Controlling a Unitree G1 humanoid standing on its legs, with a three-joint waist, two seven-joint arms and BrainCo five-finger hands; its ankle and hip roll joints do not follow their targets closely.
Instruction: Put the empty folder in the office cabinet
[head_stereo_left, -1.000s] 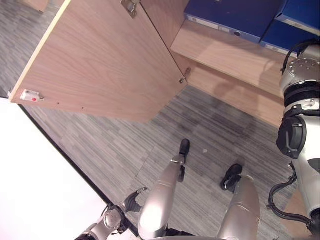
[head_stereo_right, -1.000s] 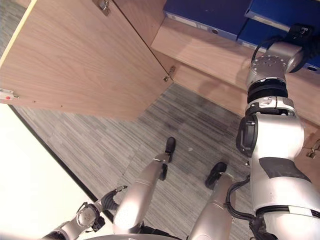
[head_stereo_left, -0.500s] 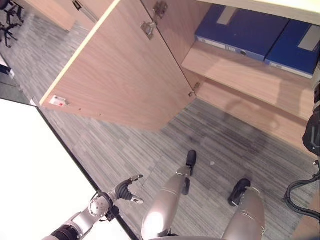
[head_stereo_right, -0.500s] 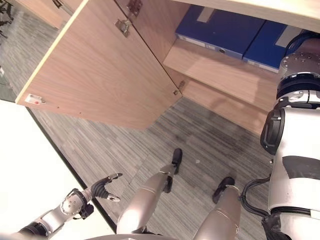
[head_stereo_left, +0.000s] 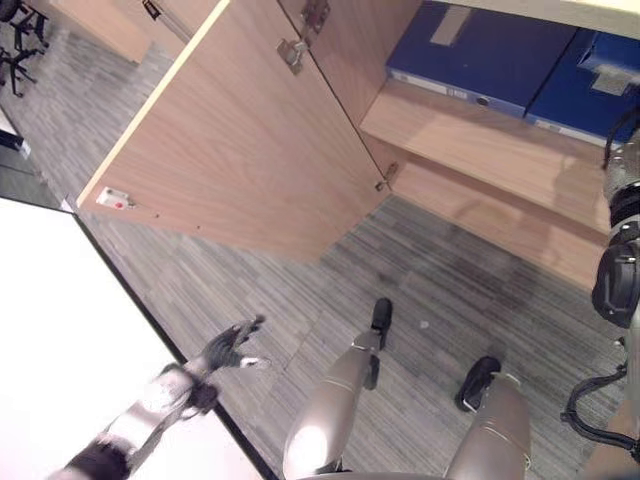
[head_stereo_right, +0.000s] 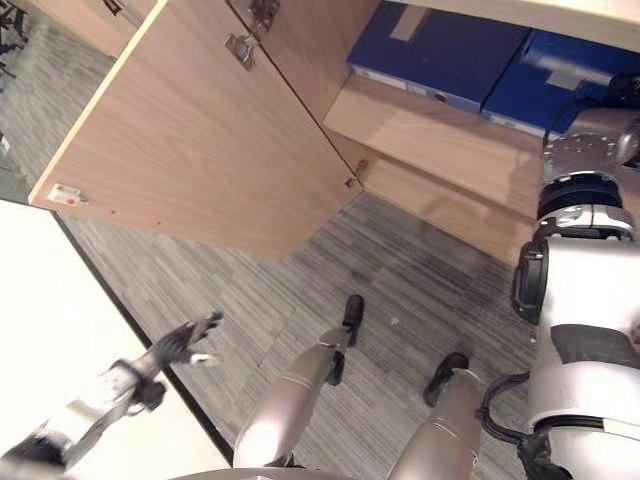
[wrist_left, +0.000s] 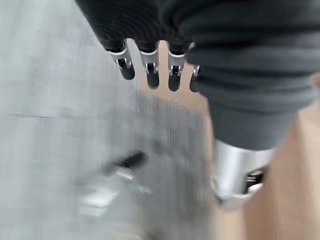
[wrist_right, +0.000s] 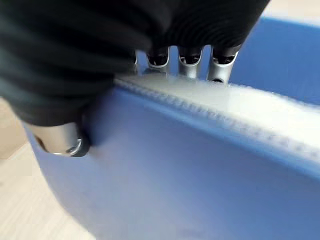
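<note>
The folder (wrist_right: 200, 165) is blue with a pale, stitched-looking strip along its upper edge, and it sits in the right robot hand (wrist_right: 65, 75), whose fingers (wrist_right: 220, 67) curl over that edge on one side while the thumb presses the broad blue face on the other, a firm pinch. In the eye views the same folder (head_stereo_left: 605, 95) is held above another blue folder on the shelf (head_stereo_left: 470, 135) of the cabinet (head_stereo_right: 300, 40), at the far right, where the right arm reaches in to it; its pale strip shows on top. Just beside it, to the left on the same shelf, lies a third folder (head_stereo_left: 470, 55), also blue, with a pale label patch on its cover and a white label strip with a dark ring hole along its spine; any writing on these labels is too small to read. The cabinet is light wood, and its door (head_stereo_left: 240, 150) stands swung wide open toward the left, with metal hinges near its top and a small white catch with a red dot (head_stereo_left: 117, 200) at its outer corner. The left robot hand (head_stereo_left: 228, 347) hangs low on the left, well apart from the cabinet, over the grey striped carpet (head_stereo_left: 450, 290) near the dark edge of a white table (head_stereo_left: 70, 330); its fingers (wrist_left: 150, 75) are loosely spread and hold nothing.
</note>
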